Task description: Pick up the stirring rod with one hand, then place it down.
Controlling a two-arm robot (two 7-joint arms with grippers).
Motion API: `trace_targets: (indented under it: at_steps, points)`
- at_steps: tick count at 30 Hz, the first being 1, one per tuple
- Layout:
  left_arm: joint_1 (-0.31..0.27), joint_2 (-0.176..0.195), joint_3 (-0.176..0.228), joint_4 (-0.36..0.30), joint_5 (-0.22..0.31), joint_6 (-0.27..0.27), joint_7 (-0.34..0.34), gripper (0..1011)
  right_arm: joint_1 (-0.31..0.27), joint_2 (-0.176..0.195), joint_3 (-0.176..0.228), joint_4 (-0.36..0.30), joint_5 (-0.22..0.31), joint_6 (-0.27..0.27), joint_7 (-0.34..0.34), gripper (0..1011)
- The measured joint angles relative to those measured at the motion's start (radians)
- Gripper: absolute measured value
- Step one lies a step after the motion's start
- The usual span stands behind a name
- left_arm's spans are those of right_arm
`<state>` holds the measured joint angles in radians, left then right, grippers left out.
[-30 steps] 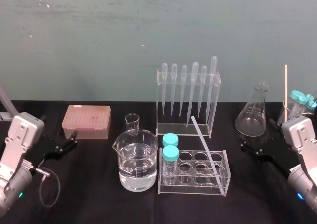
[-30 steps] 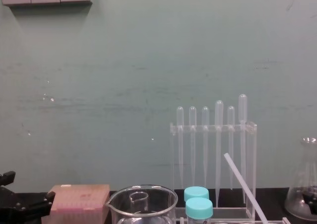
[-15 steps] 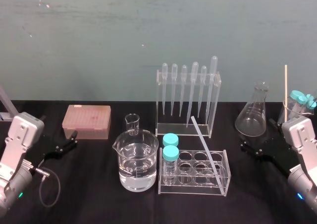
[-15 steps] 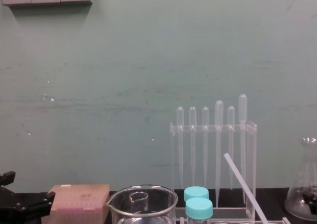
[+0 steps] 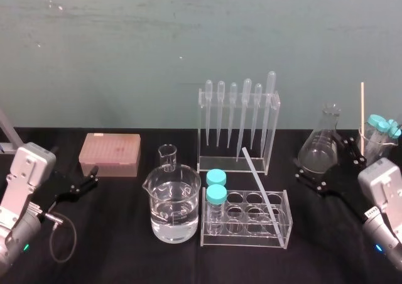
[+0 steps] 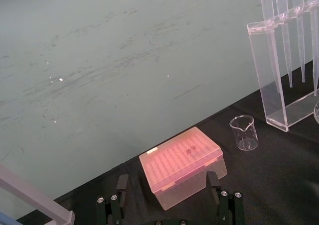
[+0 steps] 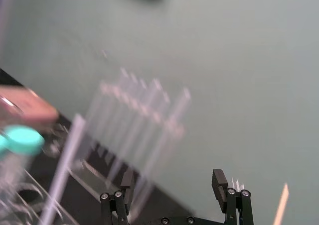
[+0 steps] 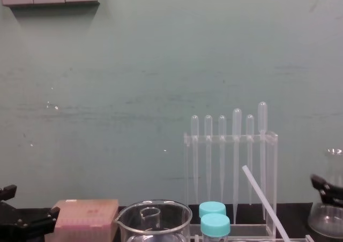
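The stirring rod (image 5: 259,180) is a thin translucent-white stick. It leans diagonally in the clear test tube rack (image 5: 248,232), with its upper end toward the pipette rack; it also appears in the chest view (image 8: 262,202) and, blurred, in the right wrist view (image 7: 62,170). My right gripper (image 5: 326,159) hovers open and holds nothing, right of the rod and in front of the conical flask (image 5: 321,144). Its spread fingers (image 7: 219,177) show in its wrist view. My left gripper (image 5: 88,178) rests open near the pink tip box (image 6: 182,165) at the left.
A large beaker of water (image 5: 174,202) and a small beaker (image 5: 168,155) stand left of the tube rack, which holds two teal-capped tubes (image 5: 216,196). The pipette rack (image 5: 237,124) stands behind. At far right a beaker (image 5: 377,136) holds capped tubes and a wooden stick.
My right gripper has risen and swung left toward the conical flask, still open. The rod and the left arm have not moved.
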<state>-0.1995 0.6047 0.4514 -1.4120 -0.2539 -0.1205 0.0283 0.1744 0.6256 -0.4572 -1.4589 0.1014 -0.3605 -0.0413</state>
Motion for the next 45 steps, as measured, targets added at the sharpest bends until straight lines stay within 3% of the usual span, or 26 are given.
trace_targets:
  at_steps: [4, 10, 12, 13, 15, 16, 19, 20, 22, 25, 29, 38, 45]
  points:
    - [0.0, 0.0, 0.0, 0.0, 0.0, 0.0, 0.0, 1000, 0.01, 0.001, -0.012, -0.006, -0.051, -0.115, 0.023, 1003]
    - [0.0, 0.0, 0.0, 0.0, 0.0, 0.0, 0.0, 1000, 0.038, -0.009, -0.032, 0.003, -0.069, -0.198, 0.086, 1003]
    - [0.0, 0.0, 0.0, 0.0, 0.0, 0.0, 0.0, 1000, 0.053, -0.013, -0.041, 0.014, -0.027, -0.209, 0.138, 1003]
    - [0.0, 0.0, 0.0, 0.0, 0.0, 0.0, 0.0, 1000, 0.067, -0.016, -0.049, 0.024, 0.037, -0.209, 0.194, 1003]
    - [0.0, 0.0, 0.0, 0.0, 0.0, 0.0, 0.0, 1000, 0.08, -0.019, -0.055, 0.037, 0.11, -0.202, 0.251, 1003]
    - [0.0, 0.0, 0.0, 0.0, 0.0, 0.0, 0.0, 1000, 0.096, -0.024, -0.06, 0.055, 0.196, -0.187, 0.325, 1003]
    - [0.0, 0.0, 0.0, 0.0, 0.0, 0.0, 0.0, 1000, 0.12, -0.036, -0.063, 0.083, 0.319, -0.15, 0.425, 1003]
    - [0.0, 0.0, 0.0, 0.0, 0.0, 0.0, 0.0, 1000, 0.133, -0.044, -0.064, 0.1, 0.387, -0.119, 0.48, 1003]
    - [0.0, 0.0, 0.0, 0.0, 0.0, 0.0, 0.0, 1000, 0.145, -0.054, -0.063, 0.117, 0.448, -0.085, 0.53, 1003]
    - [0.0, 0.0, 0.0, 0.0, 0.0, 0.0, 0.0, 1000, 0.17, -0.076, -0.056, 0.151, 0.551, 0.008, 0.609, 1003]
    - [0.0, 0.0, 0.0, 0.0, 0.0, 0.0, 0.0, 1000, 0.192, -0.093, -0.053, 0.179, 0.608, 0.099, 0.65, 1003]
    - [0.0, 0.0, 0.0, 0.0, 0.0, 0.0, 0.0, 1000, 0.241, -0.122, -0.06, 0.243, 0.663, 0.29, 0.701, 1003]
    - [0.0, 0.0, 0.0, 0.0, 0.0, 0.0, 0.0, 1000, 0.273, -0.14, -0.075, 0.288, 0.664, 0.364, 0.744, 1003]
